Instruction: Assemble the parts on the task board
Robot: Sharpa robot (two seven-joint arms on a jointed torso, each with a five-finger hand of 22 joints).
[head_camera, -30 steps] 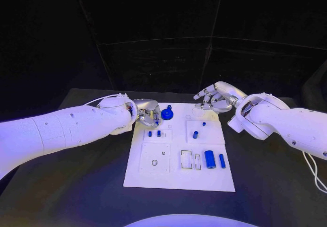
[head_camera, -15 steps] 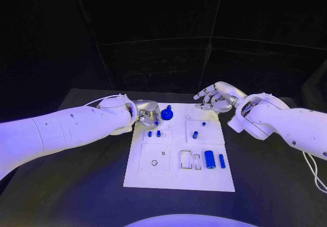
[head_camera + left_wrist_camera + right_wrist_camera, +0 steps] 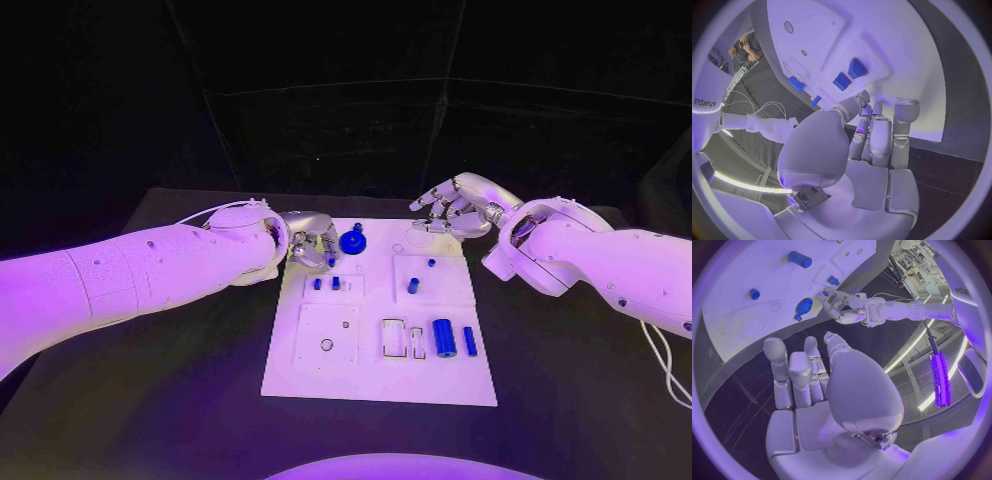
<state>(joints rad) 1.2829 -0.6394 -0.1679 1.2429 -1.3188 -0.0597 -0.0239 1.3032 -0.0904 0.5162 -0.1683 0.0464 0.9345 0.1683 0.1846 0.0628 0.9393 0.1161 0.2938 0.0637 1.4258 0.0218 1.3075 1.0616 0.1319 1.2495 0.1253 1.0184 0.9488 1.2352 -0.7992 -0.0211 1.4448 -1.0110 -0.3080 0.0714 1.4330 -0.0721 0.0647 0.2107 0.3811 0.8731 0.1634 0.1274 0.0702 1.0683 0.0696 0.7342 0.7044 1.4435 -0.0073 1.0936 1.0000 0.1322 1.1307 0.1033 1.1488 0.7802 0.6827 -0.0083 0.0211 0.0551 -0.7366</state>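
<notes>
Task board [image 3: 378, 372] — white plate at mid-table, carrying blue parts [image 3: 444, 337] in its recesses, one round knob [image 3: 353, 240] near the far edge. Left hand [image 3: 309, 243] — fingertips close to a small blue piece [image 3: 861, 131] at the board's far-left corner. Right hand [image 3: 456, 210] — fingers loosely spread, empty, above the far-right corner.

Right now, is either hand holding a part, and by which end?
The left hand has its fingertips close to a small blue part; whether it is holding it, and by which end, cannot be told. The right hand holds nothing.
</notes>
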